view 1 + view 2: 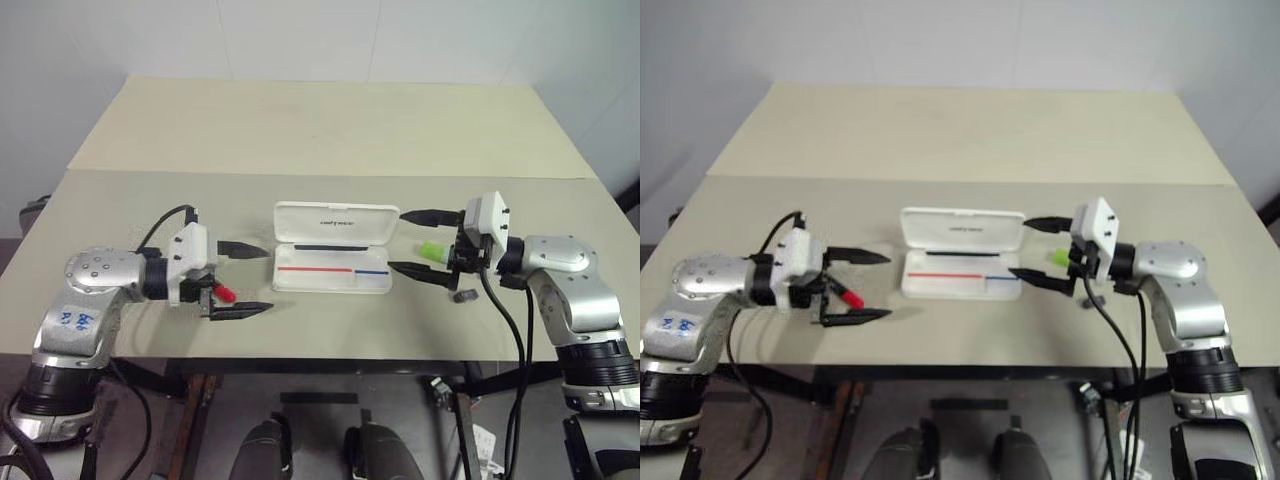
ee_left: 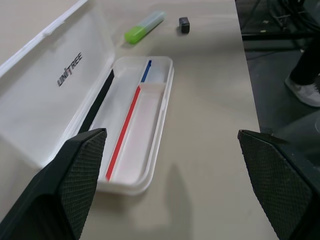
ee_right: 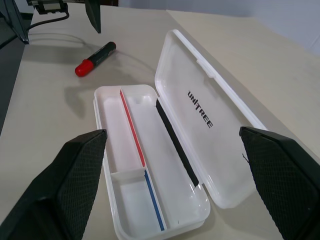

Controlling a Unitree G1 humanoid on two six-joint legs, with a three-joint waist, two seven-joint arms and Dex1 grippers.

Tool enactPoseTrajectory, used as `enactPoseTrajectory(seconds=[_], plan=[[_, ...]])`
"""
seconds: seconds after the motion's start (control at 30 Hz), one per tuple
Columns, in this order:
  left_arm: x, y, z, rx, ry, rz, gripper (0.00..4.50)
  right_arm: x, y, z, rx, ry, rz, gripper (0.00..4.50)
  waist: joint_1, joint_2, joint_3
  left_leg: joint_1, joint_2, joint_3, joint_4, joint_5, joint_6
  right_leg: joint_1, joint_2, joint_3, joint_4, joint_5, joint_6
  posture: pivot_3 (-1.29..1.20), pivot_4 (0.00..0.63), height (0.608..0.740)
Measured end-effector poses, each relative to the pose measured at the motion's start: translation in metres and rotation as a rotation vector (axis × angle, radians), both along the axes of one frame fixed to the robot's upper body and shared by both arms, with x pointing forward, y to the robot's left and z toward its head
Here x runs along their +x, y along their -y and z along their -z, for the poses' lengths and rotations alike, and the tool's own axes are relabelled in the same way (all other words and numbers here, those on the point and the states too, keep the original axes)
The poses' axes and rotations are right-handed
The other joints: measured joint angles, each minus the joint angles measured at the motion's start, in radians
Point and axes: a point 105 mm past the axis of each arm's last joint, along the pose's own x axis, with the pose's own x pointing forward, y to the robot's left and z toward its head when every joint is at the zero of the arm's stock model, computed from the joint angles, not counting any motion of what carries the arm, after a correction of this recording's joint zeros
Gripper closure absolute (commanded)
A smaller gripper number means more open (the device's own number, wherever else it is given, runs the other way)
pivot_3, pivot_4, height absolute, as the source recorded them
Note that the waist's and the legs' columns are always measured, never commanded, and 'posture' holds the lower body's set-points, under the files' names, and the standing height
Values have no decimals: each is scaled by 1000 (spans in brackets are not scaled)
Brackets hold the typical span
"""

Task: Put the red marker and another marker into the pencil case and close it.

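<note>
The white pencil case (image 1: pixel 333 262) lies open at the table's middle, lid (image 1: pixel 336 222) folded back, its tray holding no marker; red and blue stripes are printed inside. The red marker (image 3: pixel 95 58) lies on the table left of the case, under my left gripper (image 1: pixel 244 279), which is open and holds nothing. The light-green marker (image 2: pixel 144 26) lies to the right of the case, behind my right gripper (image 1: pixel 421 242). That gripper is open too, level, its fingers pointing toward the case's right end.
A small dark grey lump (image 1: pixel 463 296) lies on the table near the right gripper. The table's front edge (image 1: pixel 330 356) runs just below both arms. Bare tabletop stretches behind the case.
</note>
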Motion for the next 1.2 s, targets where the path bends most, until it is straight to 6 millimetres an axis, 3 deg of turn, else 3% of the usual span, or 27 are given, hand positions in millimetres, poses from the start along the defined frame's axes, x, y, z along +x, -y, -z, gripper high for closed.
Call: enactPoseTrajectory(seconds=[0.07, 0.23, 0.47, 0.7, 0.97, 1.1, 1.2], plan=[[0, -12, -6, 21, 26, -36, 40, 0, -1, 1, 9, -9, -7, 0, 1, 0, 0, 0, 0, 0, 0, 0, 0, 0, 0, 0, 0, 0, 0, 0, 150, 740], [8, -18, -9, -22, 68, -131, 40, -3, -13, -1, 29, -22, -59, 0, 3, 0, 0, 0, 0, 0, -1, 0, 0, 0, -1, 0, 0, 0, 0, 0, 150, 740], [-5, -32, 27, 0, -13, -213, 40, -8, -22, -3, 21, -27, -114, 0, 0, 0, 0, 0, 0, 0, -5, 0, 0, -1, 0, 0, -2, 0, -1, 0, 150, 740], [-4, -57, 27, 26, 25, -343, 40, -7, -22, 0, 13, -46, -130, 0, 1, 0, 0, 0, -1, 0, -5, -1, 1, -1, -1, 0, -2, 0, -1, 0, 150, 740], [-17, -74, 30, 135, -21, -262, 40, -5, -24, 1, 19, -52, -132, 0, -1, 0, 0, 1, 0, 0, -7, -1, 0, -2, -1, -1, -2, -1, -2, 0, 150, 740], [-8, -92, 24, 190, -20, -223, 40, -3, -26, 1, 23, -54, -133, 0, 1, 0, 0, 1, 0, 0, -7, -2, 0, -2, -1, -2, -2, -1, -3, 0, 150, 740], [0, -88, 23, 218, -25, -160, 40, -3, -30, 2, 33, -55, -138, 0, 2, 0, 0, 0, 0, 0, -7, -1, 0, -2, -2, -2, -3, -1, -3, 0, 150, 740]])
